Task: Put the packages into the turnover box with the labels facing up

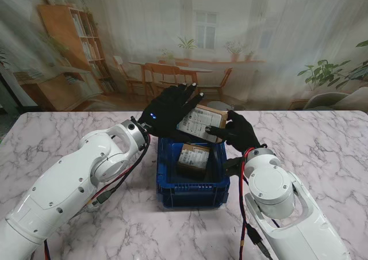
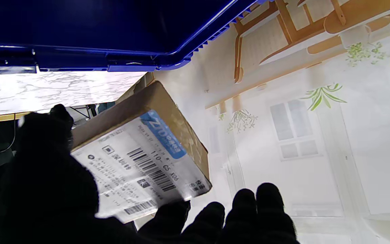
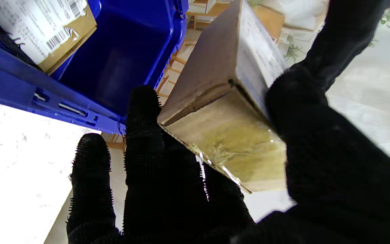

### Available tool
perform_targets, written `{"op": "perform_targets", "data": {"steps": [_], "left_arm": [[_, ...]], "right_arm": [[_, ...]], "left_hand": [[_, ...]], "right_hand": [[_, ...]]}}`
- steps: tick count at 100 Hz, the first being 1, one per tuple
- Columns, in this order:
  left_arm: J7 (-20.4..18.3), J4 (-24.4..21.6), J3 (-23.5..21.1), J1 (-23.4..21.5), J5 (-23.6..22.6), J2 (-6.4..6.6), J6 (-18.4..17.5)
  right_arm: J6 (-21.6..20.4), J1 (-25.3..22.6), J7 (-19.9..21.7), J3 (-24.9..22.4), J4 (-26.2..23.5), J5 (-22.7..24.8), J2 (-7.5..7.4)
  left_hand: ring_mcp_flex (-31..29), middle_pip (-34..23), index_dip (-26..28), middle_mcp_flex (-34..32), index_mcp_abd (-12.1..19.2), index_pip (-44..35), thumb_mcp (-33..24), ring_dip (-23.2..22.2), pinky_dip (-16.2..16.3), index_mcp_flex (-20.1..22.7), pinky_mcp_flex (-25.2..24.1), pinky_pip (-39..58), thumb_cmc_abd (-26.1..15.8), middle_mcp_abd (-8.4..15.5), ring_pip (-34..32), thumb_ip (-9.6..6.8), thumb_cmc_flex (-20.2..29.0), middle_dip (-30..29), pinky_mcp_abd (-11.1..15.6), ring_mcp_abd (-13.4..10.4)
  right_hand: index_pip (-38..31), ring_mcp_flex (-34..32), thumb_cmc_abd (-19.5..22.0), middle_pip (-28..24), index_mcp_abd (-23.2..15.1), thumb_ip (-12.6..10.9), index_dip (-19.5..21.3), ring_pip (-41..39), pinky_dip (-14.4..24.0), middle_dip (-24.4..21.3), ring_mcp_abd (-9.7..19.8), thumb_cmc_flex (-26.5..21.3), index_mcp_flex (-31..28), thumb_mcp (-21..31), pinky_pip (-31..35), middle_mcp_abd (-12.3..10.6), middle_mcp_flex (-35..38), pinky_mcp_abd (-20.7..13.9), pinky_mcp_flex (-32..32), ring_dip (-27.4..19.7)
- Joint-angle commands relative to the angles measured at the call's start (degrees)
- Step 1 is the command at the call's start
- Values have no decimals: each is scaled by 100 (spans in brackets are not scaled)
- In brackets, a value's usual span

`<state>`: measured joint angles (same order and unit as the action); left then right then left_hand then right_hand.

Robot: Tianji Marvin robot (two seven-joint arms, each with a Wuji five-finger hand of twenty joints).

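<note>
The blue turnover box (image 1: 172, 195) stands in the middle of the table, and its rim (image 2: 181, 61) and wall (image 3: 19, 84) show in both wrist views. One brown package (image 1: 194, 156) lies inside it with its white label up (image 3: 39, 27). A second brown package (image 1: 201, 122) hangs tilted over the box's far rim, label (image 2: 141, 162) up. My right hand (image 1: 237, 132) is shut on its right end, thumb (image 3: 296, 101) on the label side and fingers (image 3: 147, 135) beneath. My left hand (image 1: 169, 107) lies at its left end with fingers (image 2: 249, 210) spread.
The marble table (image 1: 322, 145) runs out to both sides of the box. A printed backdrop of a room (image 1: 241, 35) stands along the table's far edge. My two white arms (image 1: 86, 174) flank the box.
</note>
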<state>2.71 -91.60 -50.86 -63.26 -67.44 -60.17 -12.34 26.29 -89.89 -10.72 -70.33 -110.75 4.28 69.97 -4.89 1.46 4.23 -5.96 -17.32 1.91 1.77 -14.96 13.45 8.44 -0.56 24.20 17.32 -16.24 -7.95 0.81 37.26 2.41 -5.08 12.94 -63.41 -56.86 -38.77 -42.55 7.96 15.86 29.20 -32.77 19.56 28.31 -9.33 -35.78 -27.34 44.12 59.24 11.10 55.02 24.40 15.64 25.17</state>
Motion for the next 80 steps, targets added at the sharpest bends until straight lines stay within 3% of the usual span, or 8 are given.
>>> {"op": "perform_targets", "data": {"steps": [1,22,31,39,44,71,75,80], "left_arm": [[-67,81,64,54,-22,-37,62],[-11,174,138,147,-49,-32,-27],[6,202,132,161,14,-36,-128],[49,212,120,155,58,-42,-197],[69,221,112,149,88,-46,-231],[24,263,102,133,443,-91,-337],[12,262,102,130,459,-92,-338],[-33,249,95,120,490,-91,-337]], "right_arm": [[52,5,92,66,-59,-58,20],[107,10,217,87,-92,-229,5],[97,7,258,88,-93,-225,-8],[99,3,289,80,-95,-230,-16],[99,1,307,77,-95,-232,-21],[110,-4,372,68,-93,-292,-33],[116,-6,381,67,-93,-291,-36],[129,-7,383,67,-94,-290,-35]], "left_hand": [[-40,-39,154,146,-25,-97,-136,-144,87,-57,-24,207,137,-90,-172,-131,257,265,81,46],[-466,-460,1421,-25,113,-293,-184,-789,515,-95,99,1110,20,384,-483,-399,1064,1814,326,-296],[-743,-891,2463,-389,277,-564,-228,-1209,822,-176,237,1448,-59,641,-654,-482,1381,2440,431,-447],[-1024,-1533,3793,-838,438,-1002,-248,-1757,1174,-266,379,1704,-151,899,-918,-463,1597,3048,506,-520],[-1186,-1870,4165,-987,500,-1215,-289,-2040,1360,-171,493,1879,-200,1020,-1079,-479,1733,3270,539,-608],[-2158,-2914,4943,-1933,1025,-2318,-713,-3331,2050,292,1187,2543,-448,1561,-1785,-684,2587,3958,623,-820],[-2284,-2910,4990,-2119,1089,-2591,-952,-3556,2125,318,1279,2632,-291,1578,-1852,-707,2671,4920,600,-832],[-2400,-2769,4998,-2372,1122,-2807,-1194,-3682,2174,365,1369,2725,-100,1567,-1943,-669,2770,5497,570,-830]], "right_hand": [[-783,-169,743,-982,-1000,-273,41,-276,-103,156,45,-1148,-283,1295,113,-660,624,88,-59,52],[-787,-198,734,-1029,-996,-259,27,-319,-117,163,48,-1150,-302,1337,117,-659,639,91,-56,58],[-788,-193,740,-1033,-997,-257,25,-325,-120,164,33,-1152,-302,1348,122,-659,634,87,-49,59],[-789,-195,737,-1036,-997,-253,23,-334,-117,164,33,-1152,-301,1354,142,-656,633,64,-19,59],[-790,-199,741,-1037,-997,-249,22,-340,-111,163,43,-1147,-301,1356,172,-667,633,44,22,60],[-756,-195,753,-1033,-955,-245,-7,-356,-85,162,9,-1151,-285,1360,281,-641,617,-4,113,57],[-749,-194,757,-1028,-939,-244,-12,-359,-83,158,7,-1149,-281,1358,289,-636,609,-7,116,57],[-732,-178,759,-1025,-912,-244,-23,-356,-83,155,1,-1149,-266,1355,294,-627,597,-5,109,55]]}}
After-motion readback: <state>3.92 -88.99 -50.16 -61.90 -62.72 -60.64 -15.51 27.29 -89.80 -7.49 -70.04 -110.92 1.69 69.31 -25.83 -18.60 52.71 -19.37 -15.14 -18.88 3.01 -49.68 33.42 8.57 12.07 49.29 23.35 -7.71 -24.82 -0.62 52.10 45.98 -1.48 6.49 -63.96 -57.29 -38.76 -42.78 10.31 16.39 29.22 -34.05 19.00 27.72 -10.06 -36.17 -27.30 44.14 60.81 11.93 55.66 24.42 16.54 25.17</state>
